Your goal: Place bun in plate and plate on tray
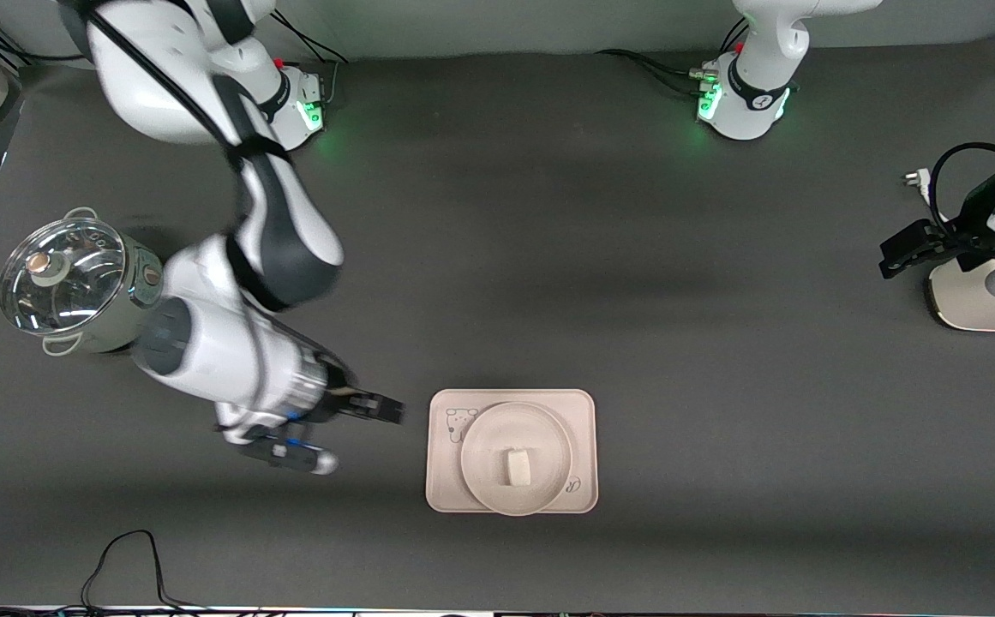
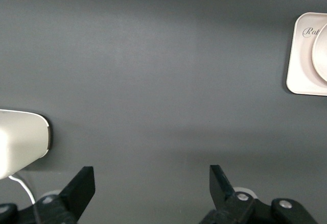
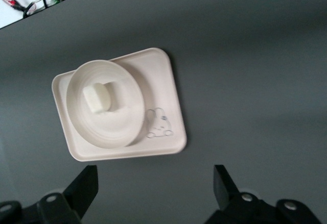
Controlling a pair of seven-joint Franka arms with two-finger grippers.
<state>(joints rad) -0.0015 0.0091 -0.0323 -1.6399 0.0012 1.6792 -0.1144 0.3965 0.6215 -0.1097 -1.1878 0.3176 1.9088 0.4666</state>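
With the bun (image 1: pixel 518 467) sitting in the plate (image 1: pixel 480 454) and the plate resting on the tray (image 1: pixel 441 480), the right gripper (image 1: pixel 381 410) hangs open-fingered beside the tray, while the left gripper (image 1: pixel 896 255) waits, fingers spread, at its table end.

The right arm is extended from its base across the table, with the forearm angled high above the surface. The right gripper (image 1: pixel 381 410) is pointed mostly downward well above the table, and its fingers (image 3: pixel 82 188) are spread wide apart with nothing between them. The left arm is kept waiting at its own end of the table. The left gripper (image 1: pixel 900 253) is held above the surface, and its fingers (image 2: pixel 82 185) are likewise spread apart and empty.
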